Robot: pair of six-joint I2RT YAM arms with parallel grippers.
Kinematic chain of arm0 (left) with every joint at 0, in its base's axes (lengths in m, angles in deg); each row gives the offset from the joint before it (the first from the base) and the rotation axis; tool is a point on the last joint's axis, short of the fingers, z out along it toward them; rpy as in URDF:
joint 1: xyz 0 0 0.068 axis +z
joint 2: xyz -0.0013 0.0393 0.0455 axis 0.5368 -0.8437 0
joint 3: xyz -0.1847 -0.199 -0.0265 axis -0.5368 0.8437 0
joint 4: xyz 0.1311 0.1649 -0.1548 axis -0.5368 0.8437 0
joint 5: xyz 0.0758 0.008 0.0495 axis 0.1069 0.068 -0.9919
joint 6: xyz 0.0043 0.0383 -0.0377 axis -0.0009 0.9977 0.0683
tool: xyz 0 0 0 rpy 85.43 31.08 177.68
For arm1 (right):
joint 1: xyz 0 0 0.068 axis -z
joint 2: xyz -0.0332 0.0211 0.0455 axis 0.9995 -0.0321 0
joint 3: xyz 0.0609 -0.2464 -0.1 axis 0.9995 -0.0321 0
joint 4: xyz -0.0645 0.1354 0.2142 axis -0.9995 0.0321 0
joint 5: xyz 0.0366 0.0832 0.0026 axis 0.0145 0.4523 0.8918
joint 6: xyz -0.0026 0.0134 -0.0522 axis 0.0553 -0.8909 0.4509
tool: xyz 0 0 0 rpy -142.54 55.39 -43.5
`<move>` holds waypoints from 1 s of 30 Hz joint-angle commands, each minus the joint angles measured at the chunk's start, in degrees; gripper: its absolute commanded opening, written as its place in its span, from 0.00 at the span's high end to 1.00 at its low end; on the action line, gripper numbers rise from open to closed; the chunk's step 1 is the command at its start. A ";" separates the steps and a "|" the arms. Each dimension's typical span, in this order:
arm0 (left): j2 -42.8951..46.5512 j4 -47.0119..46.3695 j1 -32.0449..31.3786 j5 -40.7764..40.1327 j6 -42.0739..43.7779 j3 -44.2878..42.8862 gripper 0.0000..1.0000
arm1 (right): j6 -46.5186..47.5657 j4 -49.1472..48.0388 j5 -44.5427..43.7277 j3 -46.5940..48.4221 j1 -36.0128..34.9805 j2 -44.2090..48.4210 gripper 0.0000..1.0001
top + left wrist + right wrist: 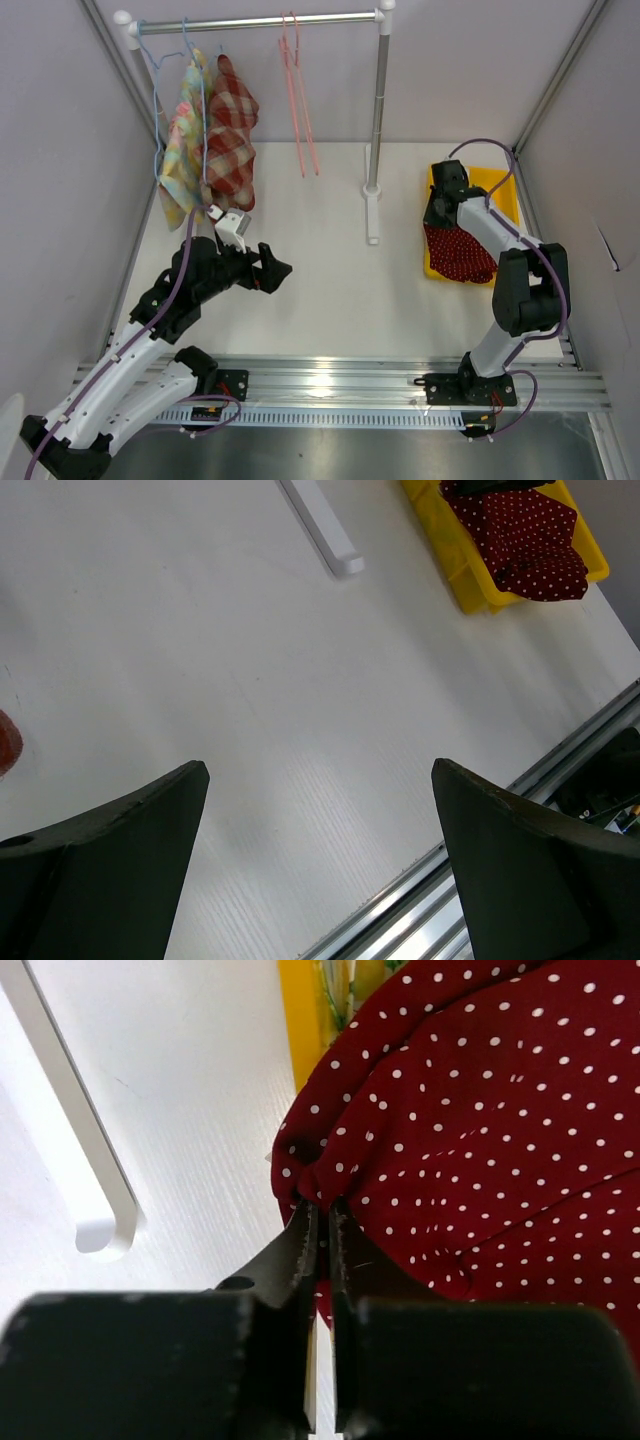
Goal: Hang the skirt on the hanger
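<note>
The skirt is dark red with white dots and lies in the yellow tray at the right; it also shows in the left wrist view. My right gripper is shut on a fold of the skirt at its left edge, over the tray's rim. An empty pink hanger dangles from the rail at the back. My left gripper stands wide open above bare table, nothing between its fingers; in the top view the left gripper is left of centre.
Two blue hangers carry a floral garment and a red plaid garment at the rail's left end. The rail's post stands on a white foot between the arms. Aluminium rails run along the near edge.
</note>
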 commanded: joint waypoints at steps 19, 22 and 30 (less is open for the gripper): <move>0.93 -2.14 -0.09 1.44 0.31 0.01 0.01 | 4.10 15.37 2.73 30.20 -5.44 20.34 1.00; 0.93 -2.05 0.00 1.44 0.31 0.10 0.01 | 3.93 15.90 5.02 33.37 -9.22 21.75 1.00; 1.45 -2.58 -0.09 1.35 -0.92 0.18 0.01 | 1.12 13.71 4.94 31.01 -23.54 22.37 1.00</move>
